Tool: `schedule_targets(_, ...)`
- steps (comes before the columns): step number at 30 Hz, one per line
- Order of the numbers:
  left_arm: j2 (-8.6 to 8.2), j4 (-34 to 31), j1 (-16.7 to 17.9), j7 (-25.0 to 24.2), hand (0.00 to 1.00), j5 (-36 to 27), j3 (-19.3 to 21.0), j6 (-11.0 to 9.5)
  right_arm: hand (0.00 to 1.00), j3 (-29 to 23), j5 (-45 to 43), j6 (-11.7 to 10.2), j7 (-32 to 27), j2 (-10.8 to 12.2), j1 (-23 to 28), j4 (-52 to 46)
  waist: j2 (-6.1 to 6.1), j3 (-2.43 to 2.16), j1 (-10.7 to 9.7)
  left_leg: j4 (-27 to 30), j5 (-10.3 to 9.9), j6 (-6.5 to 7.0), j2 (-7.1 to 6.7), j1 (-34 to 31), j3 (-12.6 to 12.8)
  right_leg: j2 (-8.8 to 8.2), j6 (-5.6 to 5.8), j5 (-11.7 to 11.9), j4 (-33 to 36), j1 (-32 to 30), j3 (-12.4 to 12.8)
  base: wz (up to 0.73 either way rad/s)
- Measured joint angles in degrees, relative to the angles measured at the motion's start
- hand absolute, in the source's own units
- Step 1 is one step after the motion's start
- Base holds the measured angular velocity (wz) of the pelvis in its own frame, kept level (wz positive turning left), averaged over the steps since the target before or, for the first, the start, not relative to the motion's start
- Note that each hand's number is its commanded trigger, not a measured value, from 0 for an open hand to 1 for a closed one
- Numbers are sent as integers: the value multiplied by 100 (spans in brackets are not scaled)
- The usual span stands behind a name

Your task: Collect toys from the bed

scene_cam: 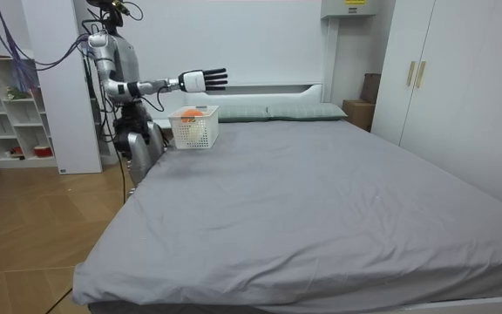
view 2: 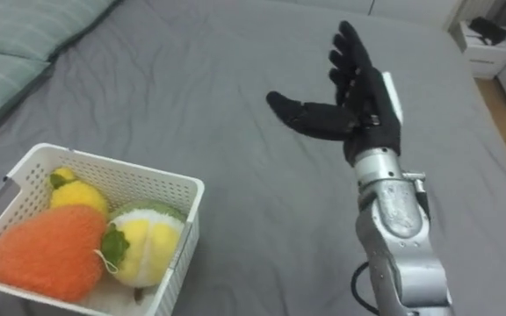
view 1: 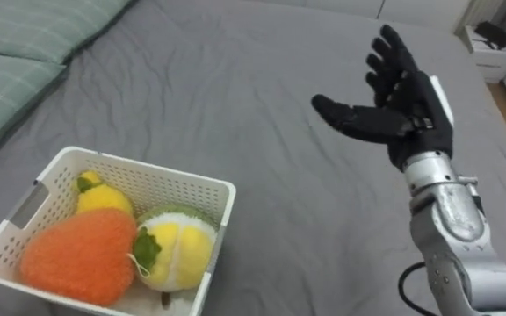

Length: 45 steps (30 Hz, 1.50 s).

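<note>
A white slatted basket (view 1: 202,186) (view 2: 183,189) (scene_cam: 195,127) sits on the grey bed at my lower left. It holds an orange plush toy (view 1: 79,256) (view 2: 49,251), a yellow plush with a green leaf (view 1: 101,197) (view 2: 75,193), and a yellow and white round plush (view 1: 176,248) (view 2: 146,248). My right hand (view 1: 392,104) (view 2: 351,96) (scene_cam: 202,81) hovers open above the bare sheet to the right of the basket, fingers spread, holding nothing.
Green-grey pillows (view 1: 16,53) lie at the head of the bed, to my left. A white nightstand (view 1: 492,44) stands beyond the bed's far side. In the room view I stand beside the bed near its head, by white shelves (scene_cam: 11,109).
</note>
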Motion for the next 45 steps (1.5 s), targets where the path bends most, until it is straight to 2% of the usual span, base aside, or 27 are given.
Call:
schedule_targets(1, -16, -11, -5, 0, 0, 0, 46, -16, 0, -79, 66, -5, -57, 3, 54, 6, 7, -2, -38, -1, -2, 1, 1, -2, 13, -5, 0, 0, 2, -10, 12, -14)
schedule_targets(4, -46, -2, 51, 9, 0, 1, 256, -108, 0, -494, 149, -206, -352, 5, 463, 87, 23, -9, -187, -5, -7, -1, 16, -29, 89, -3, -2, 2, 30, -87, 94, -12)
schedule_targets(6, -36, 72, 91, 45, 0, -1, 302, -140, 0, -690, 102, -374, -643, 15, 755, 515, 37, -26, -373, -35, -6, -1, 16, -21, 115, 10, -1, 3, 13, -95, 105, -3)
schedule_targets(9, -70, 71, 66, 94, 0, -6, 385, -147, 0, -892, 103, -414, -1025, 91, 1208, 1158, 67, -49, -492, -63, -9, -4, 21, -5, 173, 10, 0, 3, 10, -110, 151, -8)
schedule_targets(12, -112, 73, 79, 188, 0, -15, 359, -146, 0, -880, 112, -419, -1392, 137, 1568, 1759, 102, -59, -596, -67, -9, -4, 21, -15, 188, 18, 0, 2, 19, -138, 197, -7)
schedule_targets(18, -165, 51, 95, 367, 0, -271, 354, -143, 0, -891, 394, -422, -1961, 171, 1729, 2833, 71, -45, -702, -63, -9, -3, 20, 53, 243, 48, 13, -20, 1, -179, 293, -5)
schedule_targets(25, -148, 94, 103, 360, 0, -353, 217, -143, 0, -885, 793, -566, -2111, 184, 1751, 4142, 49, -24, -778, -84, -9, -6, 21, 46, 242, 27, 16, -35, -1, -176, 295, 2)
schedule_targets(30, -148, 100, 102, 208, 0, -346, 378, -143, 0, -890, 1158, -599, -1708, 190, 1745, 5090, 82, -25, -803, -105, -10, -6, 23, 66, 256, 62, 15, -33, -1, -167, 307, -2)
schedule_targets(37, -153, 128, 103, 151, 0, -363, 382, -144, 0, -725, 1436, -580, -733, 290, 1743, 6555, 95, -1, -778, -103, -18, -17, 26, 132, 263, 41, 10, -65, 8, -136, 343, -1)
schedule_targets(39, -157, 134, 103, 132, 0, -359, 383, -144, 0, -479, 1388, -455, -342, 355, 1730, 6873, 104, 6, -776, -92, -37, -38, 28, 111, 262, 46, 8, -68, 8, -163, 360, -4)
schedule_targets(45, -152, 171, 89, 14, 0, -329, 380, -131, 0, -280, 1061, -203, 391, 391, 1505, 7364, 143, 8, -770, -91, -31, -21, 23, 109, 260, 77, 7, -63, 8, -164, 369, 0)
